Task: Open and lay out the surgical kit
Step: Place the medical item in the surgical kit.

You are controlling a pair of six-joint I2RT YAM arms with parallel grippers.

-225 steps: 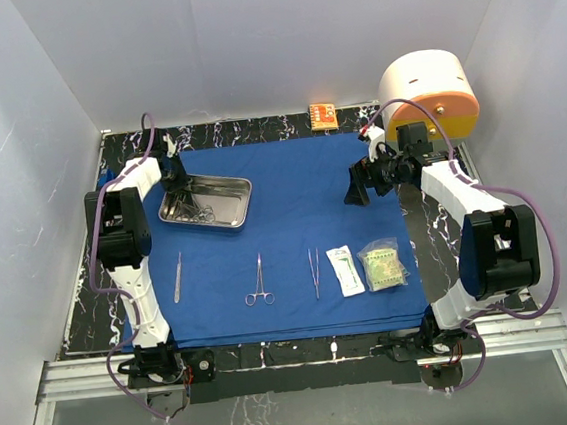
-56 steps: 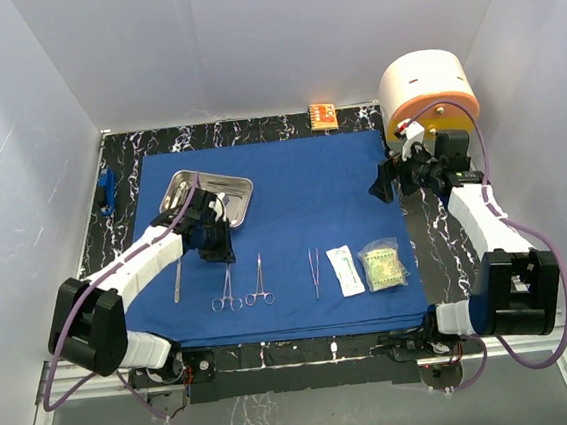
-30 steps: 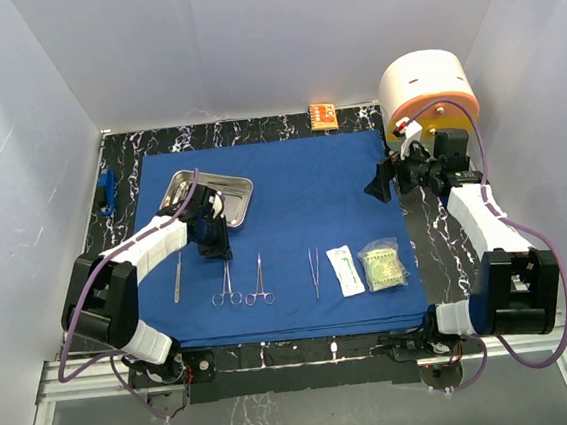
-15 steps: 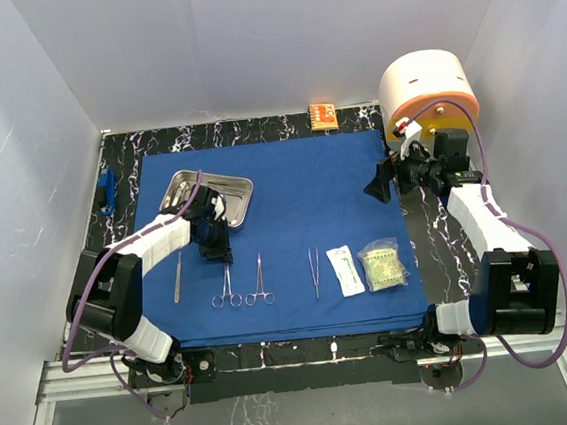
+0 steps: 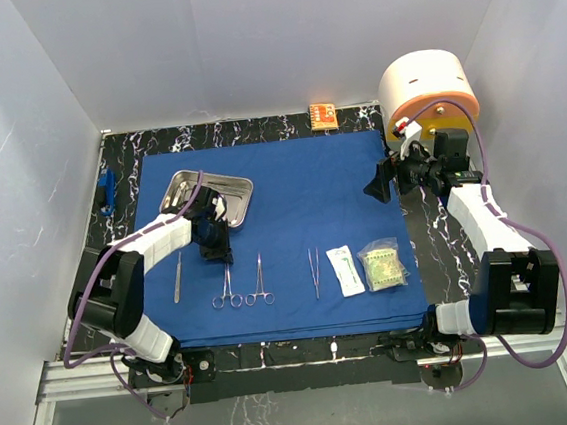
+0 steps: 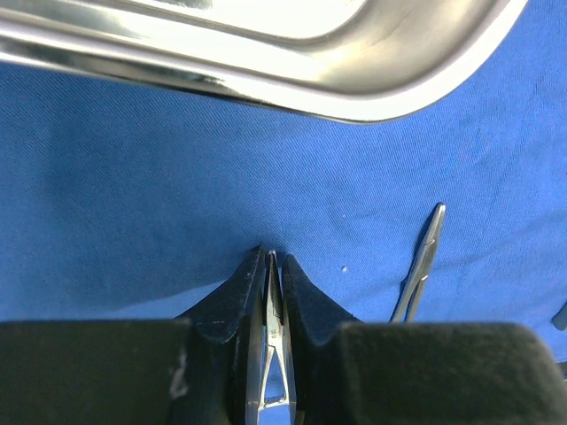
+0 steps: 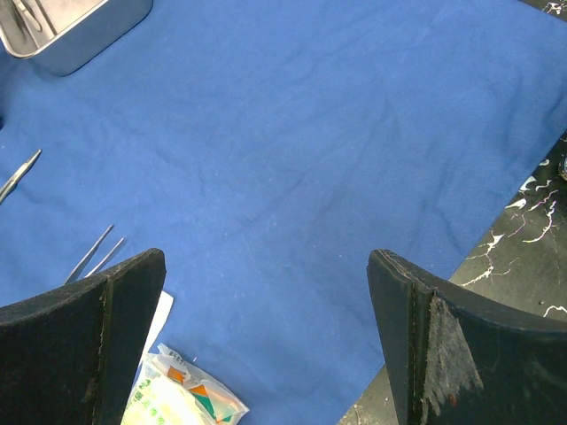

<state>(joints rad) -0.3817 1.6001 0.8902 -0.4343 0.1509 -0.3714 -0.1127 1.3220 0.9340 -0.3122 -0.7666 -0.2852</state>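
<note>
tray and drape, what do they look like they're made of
Tray: polished metal, probably steel, going by the mirror-like sheen and bright reflections on its wall.
Drape: blue woven cloth with a matte finish, showing a fine weave and soft creases.

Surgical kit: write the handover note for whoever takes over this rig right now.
Left gripper: shut on the tip of a pair of forceps that appears to lie on the blue cloth, just in front of the steel tray.
Right gripper: open, empty, above the cloth's right side.
Done: cloth spread. Laid in a row on it: slim instrument, second forceps, tweezers, white packet, green packet.
Left: release the forceps. At least one ring-handled instrument remains in the tray and probably needs laying out.
</note>
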